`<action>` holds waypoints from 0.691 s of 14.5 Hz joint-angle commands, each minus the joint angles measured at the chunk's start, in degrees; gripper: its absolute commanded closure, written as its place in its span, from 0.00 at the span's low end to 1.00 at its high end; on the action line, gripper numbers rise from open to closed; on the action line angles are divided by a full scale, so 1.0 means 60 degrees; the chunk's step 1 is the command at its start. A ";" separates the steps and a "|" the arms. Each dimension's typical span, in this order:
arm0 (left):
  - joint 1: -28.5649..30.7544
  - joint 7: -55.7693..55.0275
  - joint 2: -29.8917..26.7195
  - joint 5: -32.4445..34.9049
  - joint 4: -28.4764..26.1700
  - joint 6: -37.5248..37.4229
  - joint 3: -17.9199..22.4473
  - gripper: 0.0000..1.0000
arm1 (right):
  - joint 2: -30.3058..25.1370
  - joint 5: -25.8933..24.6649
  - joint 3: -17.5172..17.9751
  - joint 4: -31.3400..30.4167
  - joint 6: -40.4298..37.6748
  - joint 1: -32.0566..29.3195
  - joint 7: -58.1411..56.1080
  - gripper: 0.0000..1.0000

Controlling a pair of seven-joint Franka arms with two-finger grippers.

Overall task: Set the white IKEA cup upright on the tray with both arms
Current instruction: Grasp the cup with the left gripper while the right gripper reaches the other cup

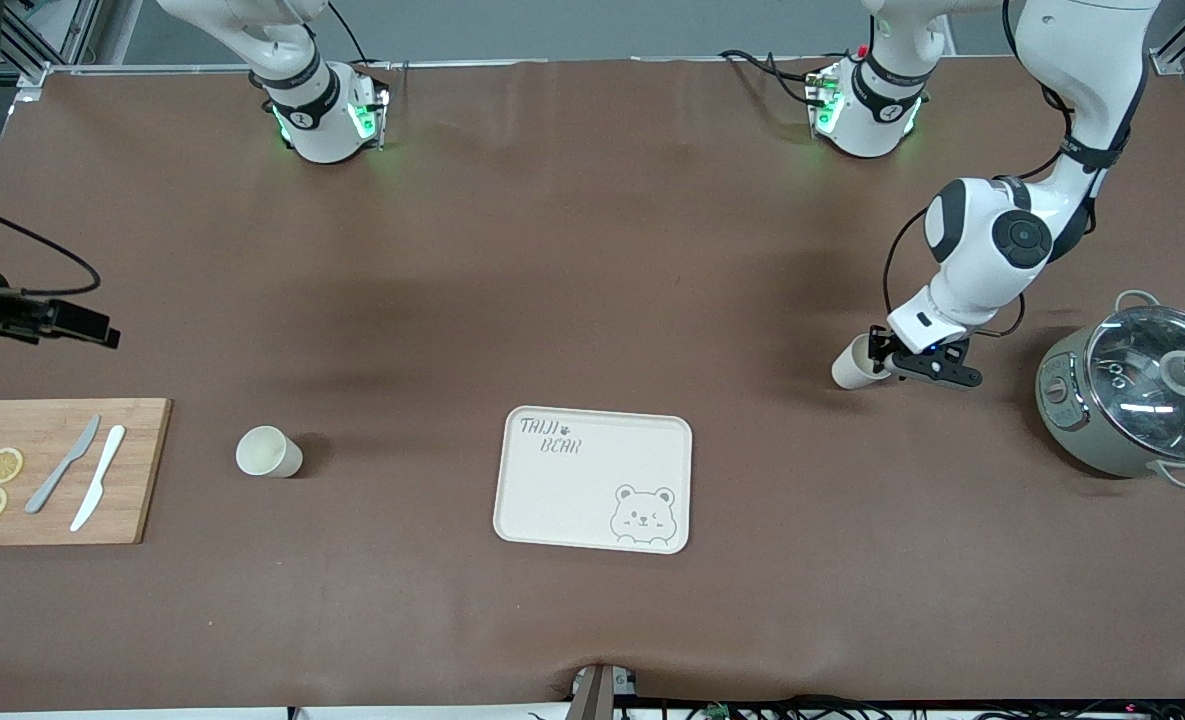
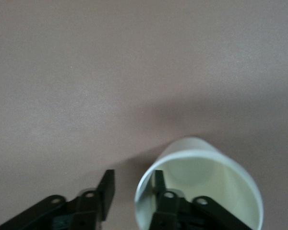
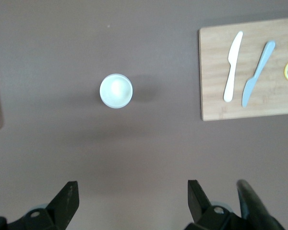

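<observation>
Two glossy white jointed arms [image 1: 982, 250] carry black round joint caps, black cables, green-lit bases [image 1: 327, 120].

The tray [image 1: 592, 480] bore the lettering "TAIJI BEAR" at its ten o'clock corner. No other text could be read.

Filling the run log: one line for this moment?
left gripper: closing on wall of tipped cup | right gripper: open, above second cup | tray: no cups
</observation>
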 commanded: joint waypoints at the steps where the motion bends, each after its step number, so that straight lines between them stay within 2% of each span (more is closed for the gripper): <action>1: 0.0047 0.0076 0.0026 0.0131 0.0082 0.0118 -0.0040 1.00 | 0.0516 -0.0037 0.0085 0.0049 0.0468 -0.0093 -0.0261 0.00; 3: 0.0047 -0.0055 0.0026 0.0131 0.0242 0.0118 -0.0113 1.00 | 0.0825 -0.0022 0.0085 -0.0111 0.0994 -0.0005 -0.0247 0.00; 6: -0.0127 -0.0478 0.0288 0.0102 0.1338 -0.0057 -0.0158 1.00 | 0.0943 0.0007 0.0099 -0.0813 0.2179 0.0053 -0.0218 0.00; 8: -0.0857 -0.1573 0.0712 0.0029 0.2449 -0.0859 -0.0143 1.00 | 0.0957 0.0007 0.0099 -0.1369 0.2956 0.0214 -0.0218 0.00; 10: -0.1663 -0.2906 0.1268 0.0029 0.3956 -0.2204 -0.0143 1.00 | 0.1001 0.0007 0.0099 -0.1737 0.3514 0.0274 -0.0218 0.00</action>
